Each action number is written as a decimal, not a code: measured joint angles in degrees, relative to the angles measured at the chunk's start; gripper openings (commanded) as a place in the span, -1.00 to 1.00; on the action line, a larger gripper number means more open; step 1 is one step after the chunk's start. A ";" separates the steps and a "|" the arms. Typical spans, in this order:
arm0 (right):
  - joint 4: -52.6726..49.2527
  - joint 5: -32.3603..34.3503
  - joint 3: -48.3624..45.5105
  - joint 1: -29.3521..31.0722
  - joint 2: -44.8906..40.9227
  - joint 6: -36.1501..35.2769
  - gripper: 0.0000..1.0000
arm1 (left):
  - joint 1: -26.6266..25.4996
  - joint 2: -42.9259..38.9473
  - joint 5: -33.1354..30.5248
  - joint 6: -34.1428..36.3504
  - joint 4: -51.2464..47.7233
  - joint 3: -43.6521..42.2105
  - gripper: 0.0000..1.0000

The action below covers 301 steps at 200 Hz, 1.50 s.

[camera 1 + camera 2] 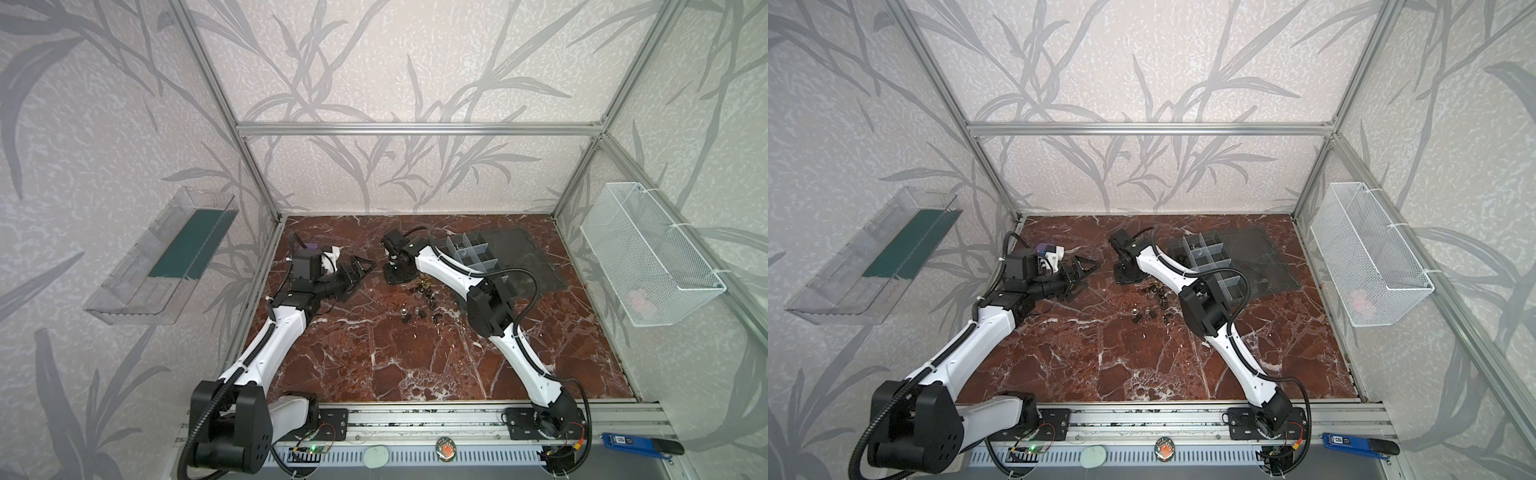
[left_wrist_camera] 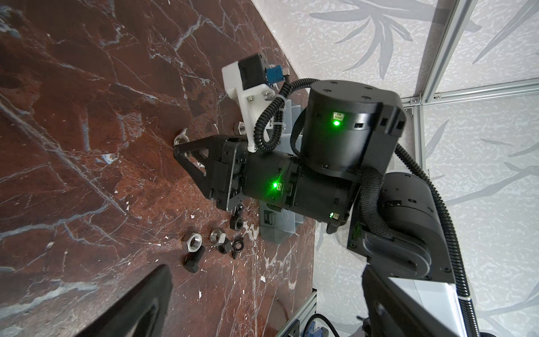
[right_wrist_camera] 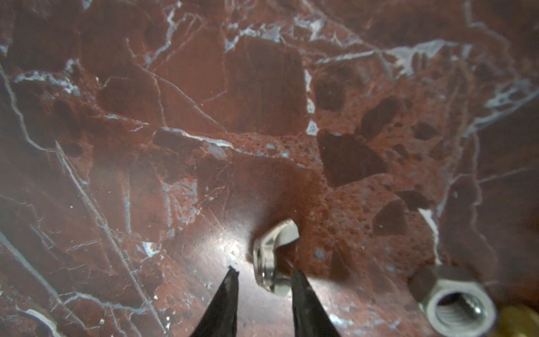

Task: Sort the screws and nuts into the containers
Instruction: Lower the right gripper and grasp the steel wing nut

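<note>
Closely between the fingertips of the right gripper (image 3: 262, 272), a silver nut (image 3: 274, 262) is seen lying on the marble table (image 3: 204, 116); the jaws are set narrowly apart, a gap being left on one side. Further nuts (image 1: 422, 286) and screws (image 2: 194, 259) are scattered at the centre of both top views, just left of the containers (image 1: 473, 255), which are placed right of centre. The left gripper (image 1: 358, 272) is held wide and empty, left of centre.

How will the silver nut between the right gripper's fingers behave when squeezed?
The silver nut looks tipped on edge, so it may roll or topple. Its shiny metal faces are probably slippery in the right gripper, whose tips are narrow. Being small solid metal, it should stay rigid.
</note>
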 measured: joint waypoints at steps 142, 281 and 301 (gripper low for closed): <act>-0.46 -0.04 5.84 -0.35 3.72 1.90 -0.82 | 0.02 0.02 0.39 0.68 -0.39 0.02 0.99; -3.76 2.45 6.08 -2.19 2.73 -2.84 -1.00 | 0.02 0.46 0.37 1.60 -0.66 0.02 0.99; -4.48 2.75 5.62 -2.58 2.32 -3.32 -1.00 | 0.00 0.46 0.35 1.64 -0.68 0.02 0.98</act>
